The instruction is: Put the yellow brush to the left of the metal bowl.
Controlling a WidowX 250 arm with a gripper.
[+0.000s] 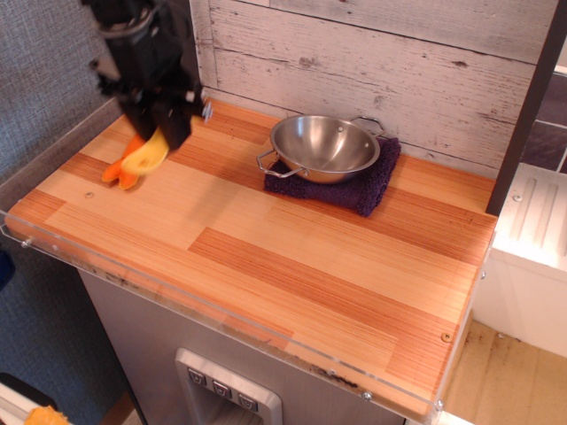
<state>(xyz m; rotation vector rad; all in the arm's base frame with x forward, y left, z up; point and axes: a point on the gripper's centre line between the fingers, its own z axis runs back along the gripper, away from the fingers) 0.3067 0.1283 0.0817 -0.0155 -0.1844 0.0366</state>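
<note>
My gripper is at the far left of the table, raised above the wood, shut on the yellow brush. The brush's rounded handle end hangs below the fingers; its bristles are hidden between them. The metal bowl sits on a dark purple cloth at the back middle, well to the right of the gripper.
An orange carrot-like toy lies just under and behind the held brush, mostly covered by it. A whitewashed plank wall runs behind the table. A clear plastic rim lines the table's front and right edges.
</note>
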